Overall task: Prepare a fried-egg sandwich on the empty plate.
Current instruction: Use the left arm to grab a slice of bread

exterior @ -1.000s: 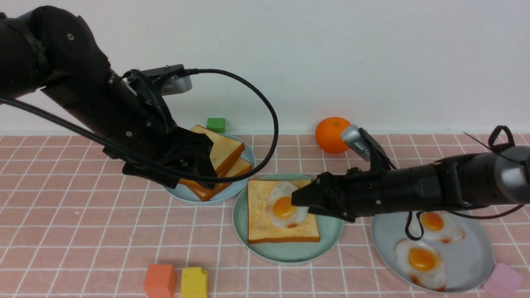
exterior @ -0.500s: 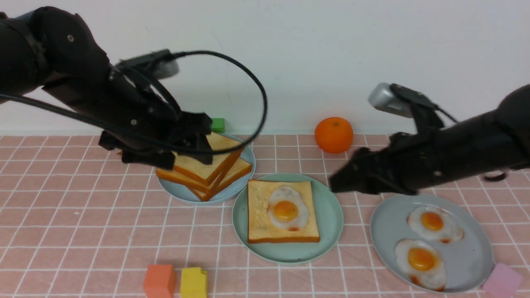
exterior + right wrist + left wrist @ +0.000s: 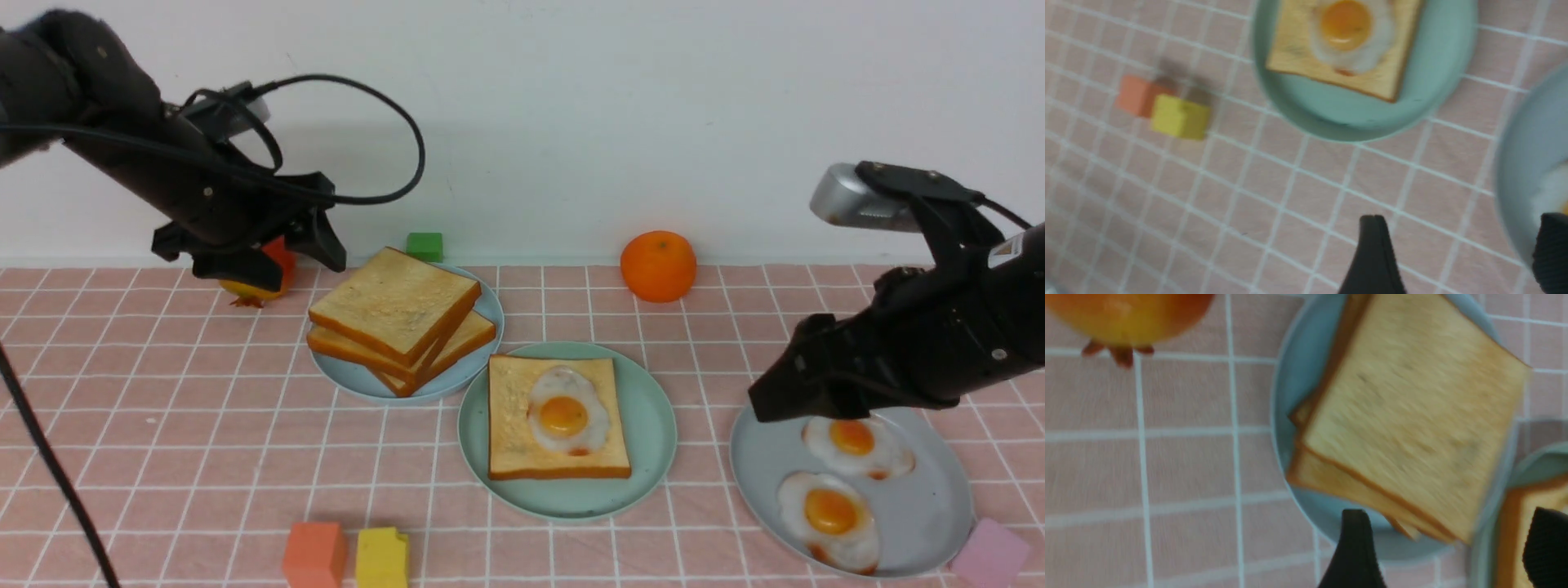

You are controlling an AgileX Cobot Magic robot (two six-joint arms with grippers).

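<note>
On the mint-green plate (image 3: 645,457) lies one toast slice (image 3: 510,425) with a fried egg (image 3: 563,415) on top. The right wrist view shows the same plate (image 3: 1437,81), toast (image 3: 1294,53) and egg (image 3: 1347,24). A pile of plain toast (image 3: 396,306) rests on the pale blue plate (image 3: 359,380). My left gripper (image 3: 282,255) hangs open and holds nothing, up and to the left of that pile (image 3: 1412,428). My right gripper (image 3: 775,398) is open and holds nothing, above the near-left rim of the grey plate (image 3: 931,506).
Two more fried eggs (image 3: 833,510) lie on the grey plate. An orange (image 3: 658,265) and a green block (image 3: 425,246) sit by the back wall. A red-yellow fruit (image 3: 249,287) lies under my left gripper. Orange (image 3: 316,554), yellow (image 3: 382,557) and pink (image 3: 992,554) blocks line the front.
My right gripper drew back from the egg on the toast, up and to the right. My left gripper drew away from the toast pile and moved back left.
</note>
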